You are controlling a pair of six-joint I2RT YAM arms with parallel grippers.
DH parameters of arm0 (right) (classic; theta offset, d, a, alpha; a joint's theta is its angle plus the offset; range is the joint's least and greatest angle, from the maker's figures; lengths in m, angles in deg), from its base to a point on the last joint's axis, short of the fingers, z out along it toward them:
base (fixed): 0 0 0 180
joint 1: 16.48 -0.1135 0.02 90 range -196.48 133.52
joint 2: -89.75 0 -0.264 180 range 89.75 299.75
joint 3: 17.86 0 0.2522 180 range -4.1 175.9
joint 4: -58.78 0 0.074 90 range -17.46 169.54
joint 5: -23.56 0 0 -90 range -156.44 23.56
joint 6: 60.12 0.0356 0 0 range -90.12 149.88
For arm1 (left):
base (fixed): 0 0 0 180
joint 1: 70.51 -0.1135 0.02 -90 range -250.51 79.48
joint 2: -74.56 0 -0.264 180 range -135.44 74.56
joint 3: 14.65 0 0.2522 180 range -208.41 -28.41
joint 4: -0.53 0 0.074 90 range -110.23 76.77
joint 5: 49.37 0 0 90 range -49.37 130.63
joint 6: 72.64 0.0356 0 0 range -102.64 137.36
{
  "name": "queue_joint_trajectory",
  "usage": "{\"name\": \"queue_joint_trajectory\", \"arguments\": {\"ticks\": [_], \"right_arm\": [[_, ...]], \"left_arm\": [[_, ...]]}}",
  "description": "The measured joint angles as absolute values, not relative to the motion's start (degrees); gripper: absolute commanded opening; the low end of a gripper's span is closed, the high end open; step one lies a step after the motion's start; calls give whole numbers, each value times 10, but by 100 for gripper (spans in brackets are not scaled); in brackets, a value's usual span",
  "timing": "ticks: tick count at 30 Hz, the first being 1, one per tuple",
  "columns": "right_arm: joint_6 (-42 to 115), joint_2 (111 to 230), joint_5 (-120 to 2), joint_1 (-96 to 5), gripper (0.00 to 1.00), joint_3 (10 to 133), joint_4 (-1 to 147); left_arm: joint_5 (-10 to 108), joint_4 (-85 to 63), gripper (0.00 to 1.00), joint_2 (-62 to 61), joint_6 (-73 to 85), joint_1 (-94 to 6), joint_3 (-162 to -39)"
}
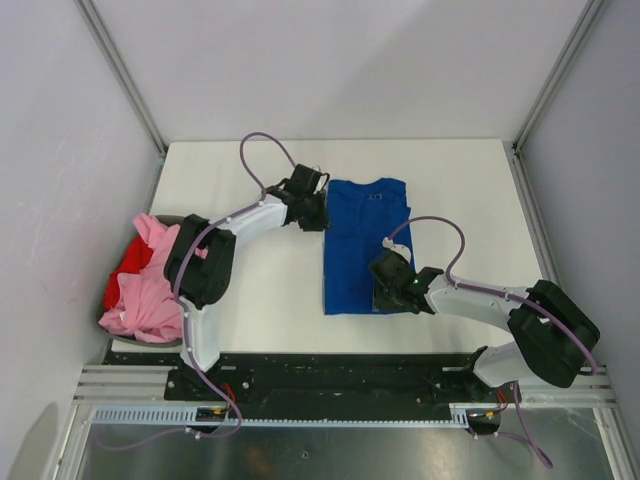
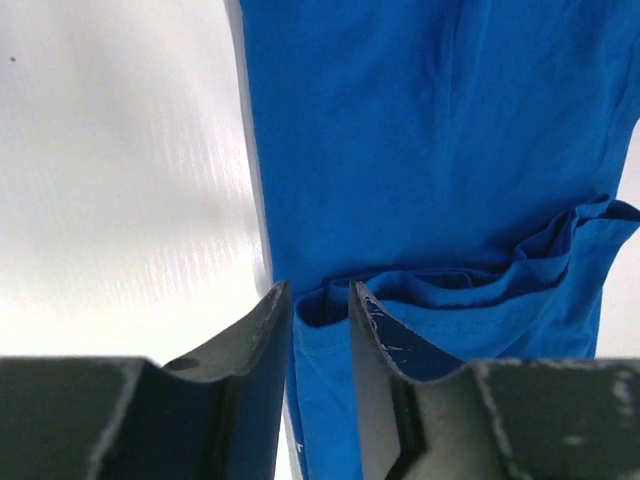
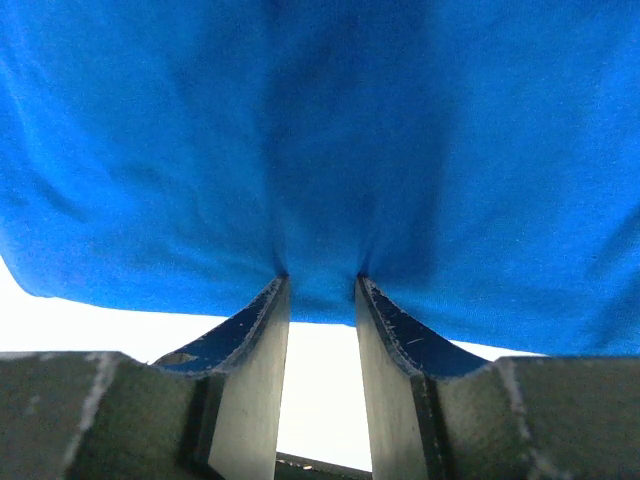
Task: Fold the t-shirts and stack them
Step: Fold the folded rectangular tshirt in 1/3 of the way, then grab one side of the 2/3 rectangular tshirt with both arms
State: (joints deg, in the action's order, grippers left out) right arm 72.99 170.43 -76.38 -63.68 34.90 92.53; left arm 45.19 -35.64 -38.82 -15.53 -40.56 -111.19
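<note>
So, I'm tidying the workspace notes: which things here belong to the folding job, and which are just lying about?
Belongs to the job:
- blue t-shirt, laid on the table
- pink t-shirt
- red t-shirt

Just lying about:
- grey bin holding the pink and red ones
- nothing else loose

Both arms reach forward, left pincer (image 2: 320,300) and right pincer (image 3: 320,285) each slightly parted, pointing down.
</note>
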Motion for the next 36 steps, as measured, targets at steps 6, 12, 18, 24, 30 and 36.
{"name": "queue_joint_trajectory", "arguments": {"ticks": [6,12,18,24,30,36], "right_arm": [[730,1701,-761,-636,38,347,924],[736,1644,-746,-606,41,332,946],[739,1511,-757,-512,42,330,1021],[731,1464,-747,-421,42,286,1061],[732,1464,-719,-396,42,244,1072],[737,1458,-700,-385,42,225,1066]], "left_arm": [[451,-357,53,-387,-150,-416,-1113],[453,-352,48,-306,-154,-420,-1021],[453,-346,46,-196,-174,-384,-899],[459,-330,44,-131,-210,-333,-804],[472,-307,43,-89,-248,-319,-732],[488,-276,43,-78,-276,-311,-692]]}}
